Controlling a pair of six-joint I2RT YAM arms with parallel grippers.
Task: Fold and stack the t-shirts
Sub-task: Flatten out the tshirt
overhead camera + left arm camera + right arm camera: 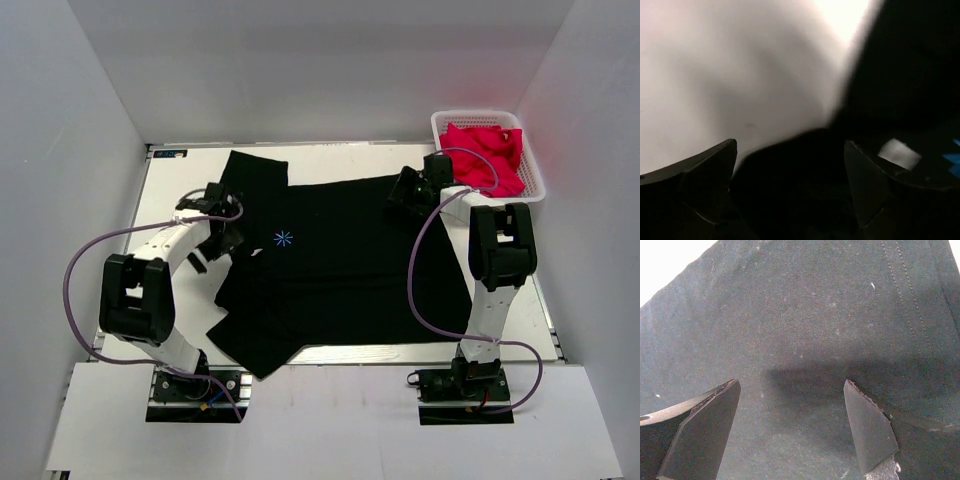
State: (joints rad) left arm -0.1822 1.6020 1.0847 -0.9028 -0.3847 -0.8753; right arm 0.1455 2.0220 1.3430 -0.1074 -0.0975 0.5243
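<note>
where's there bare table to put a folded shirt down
Best room: the far strip of table between the black t-shirt and the back wall, ending at the white basket. A smaller patch sits at the far-left corner beside the sleeve. The middle is crowded: shirt throughout, with the left gripper and right gripper over it.

Left arm [135, 300] and right arm [500, 250]: white links, black joint housings, a lilac cable [67, 283] along each. The right gripper [790, 390] has fingers [705, 425] like dark wedges, perhaps rubber-edged.
</note>
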